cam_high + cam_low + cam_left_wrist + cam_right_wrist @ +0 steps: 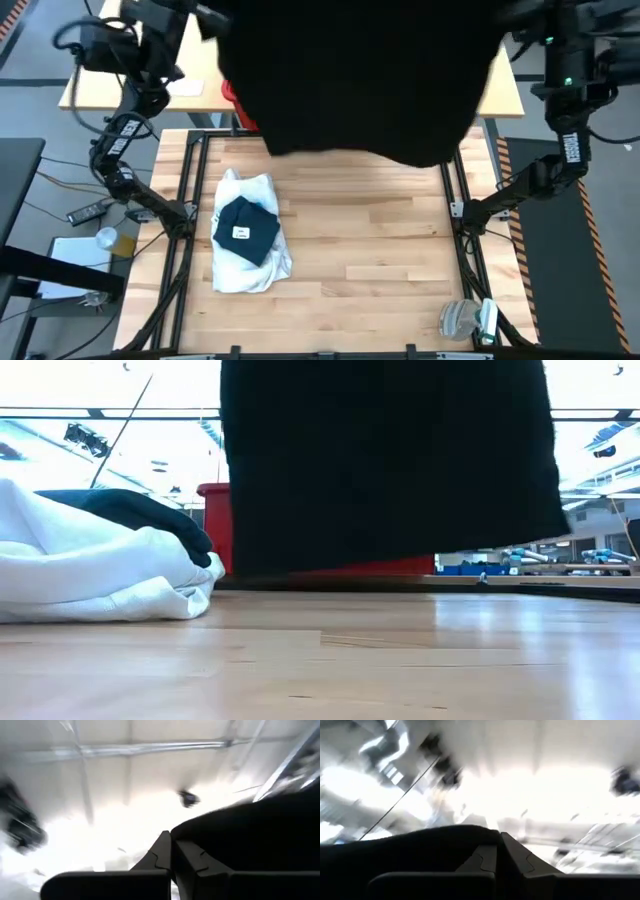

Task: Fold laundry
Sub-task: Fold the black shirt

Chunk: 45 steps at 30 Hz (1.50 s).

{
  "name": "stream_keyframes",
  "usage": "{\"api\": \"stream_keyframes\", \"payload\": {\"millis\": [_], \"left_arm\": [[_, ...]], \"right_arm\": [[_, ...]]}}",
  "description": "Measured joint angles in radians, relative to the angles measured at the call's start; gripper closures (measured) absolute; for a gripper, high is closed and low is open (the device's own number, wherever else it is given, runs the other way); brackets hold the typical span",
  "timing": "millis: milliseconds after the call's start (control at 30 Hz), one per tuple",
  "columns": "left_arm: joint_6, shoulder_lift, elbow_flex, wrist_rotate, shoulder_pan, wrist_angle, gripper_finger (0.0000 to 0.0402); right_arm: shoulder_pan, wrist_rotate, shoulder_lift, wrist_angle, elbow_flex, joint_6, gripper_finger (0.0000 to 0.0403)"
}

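Where red crate (214, 520) stands, wooden table (380, 250).

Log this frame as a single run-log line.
stage: lifting | black garment: hanging clear of table | left gripper: shut on it | right gripper: shut on it | white shirt: on table

surface: light wooden table (370, 250) of jointed planks, dark metal rails along its left and right edges
on it, pile: white shirt (250, 268) crumpled on the table's left part, nearer the left arm's side than the right's, well below and in front of the raised grippers; touching the wood all round
on the pile: a folded dark teal garment (246, 230) with a small white label, lying on top of the white shirt; not on the wood itself
low view: white shirt (90, 575) bulges up from the table (400, 660); dark teal garment (130, 510) sits across its top
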Motion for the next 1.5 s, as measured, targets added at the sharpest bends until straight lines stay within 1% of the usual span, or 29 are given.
{"api": "stream_keyframes", "payload": {"millis": [33, 133, 200, 233, 300, 400, 500, 600, 633, 667, 733, 800, 900, 967, 1067, 1133, 1167, 1233, 1300, 1333, 1400, 1500], "left_arm": [[-0.052, -0.013, 0.0, 0.008, -0.014, -0.048, 0.0393], [-0.172, -0.059, 0.0, 0.112, -0.064, -0.22, 0.0393], [-0.212, -0.087, 0.0, 0.167, -0.108, -0.338, 0.0393], [-0.222, -0.097, 0.0, 0.188, -0.133, -0.395, 0.0393], [-0.231, -0.118, 0.0, 0.229, -0.186, -0.491, 0.0393], [-0.263, -0.146, 0.0, 0.32, -0.256, -0.579, 0.0393], [-0.362, -0.172, 0.0, 0.517, -0.308, -0.626, 0.0393], [-0.466, -0.187, 0.0, 0.723, -0.347, -0.624, 0.0393], [-0.489, -0.19, 0.0, 0.753, -0.359, -0.623, 0.0393], [-0.501, -0.191, 0.0, 0.762, -0.37, -0.623, 0.0393], [-0.502, -0.196, 0.0, 0.763, -0.382, -0.619, 0.0393], [-0.501, -0.196, 0.0, 0.759, -0.382, -0.598, 0.0393], [-0.491, -0.199, 0.0, 0.719, -0.376, -0.536, 0.0393], [-0.412, -0.202, 0.0, 0.639, -0.359, -0.522, 0.0393], [-0.228, -0.201, 0.0, 0.439, -0.329, -0.52, 0.0393], [-0.116, -0.189, 0.0, 0.311, -0.301, -0.516, 0.0393], [-0.068, -0.178, 0.001, 0.27, -0.283, -0.505, 0.0393], [-0.007, -0.158, 0.001, 0.237, -0.24, -0.494, 0.0393], [0.023, -0.128, 0.0, 0.236, -0.186, -0.45, 0.0393], [0.025, -0.112, 0.0, 0.236, -0.159, -0.421, 0.0393], [0.026, -0.074, 0.0, 0.236, -0.099, -0.331, 0.0393], [0.048, -0.018, 0.0, 0.233, -0.009, -0.166, 0.0393]], "right_arm": [[0.007, 0.018, -0.008, -0.077, 0.0, 0.036, 0.0388], [0.062, 0.049, -0.034, -0.336, 0.0, 0.2, 0.0388], [0.113, 0.034, -0.053, -0.484, -0.001, 0.35, 0.0388], [0.14, 0.006, -0.064, -0.546, -0.001, 0.412, 0.0387], [0.195, -0.091, -0.091, -0.637, -0.001, 0.511, 0.0387], [0.261, -0.316, -0.139, -0.701, -0.001, 0.665, 0.0387], [0.287, -0.563, -0.182, -0.712, 0.0, 0.801, 0.0387], [0.294, -0.769, -0.206, -0.683, 0.001, 0.951, 0.0387], [0.294, -0.818, -0.212, -0.669, 0.001, 0.993, 0.0386], [0.294, -0.85, -0.217, -0.659, 0.001, 1.022, 0.0386], [0.294, -0.859, -0.221, -0.645, 0.001, 1.045, 0.0385], [0.294, -0.821, -0.221, -0.638, 0.0, 1.046, 0.0385], [0.294, -0.699, -0.217, -0.629, 0.0, 1.018, 0.0385], [0.294, -0.582, -0.214, -0.631, 0.0, 0.958, 0.0384], [0.294, -0.382, -0.207, -0.635, 0.0, 0.835, 0.0384], [0.294, -0.24, -0.199, -0.63, 0.0, 0.73, 0.0384], [0.293, -0.161, -0.196, -0.622, 0.0, 0.669, 0.0385], [0.284, -0.012, -0.183, -0.583, 0.0, 0.52, 0.0385], [0.267, 0.101, -0.168, -0.517, 0.0, 0.326, 0.0386], [0.256, 0.143, -0.16, -0.474, 0.0, 0.222, 0.0386], [0.227, 0.192, -0.137, -0.378, 0.0, 0.042, 0.0386], [0.171, 0.184, -0.099, -0.21, 0.0, -0.145, 0.0386]]}}
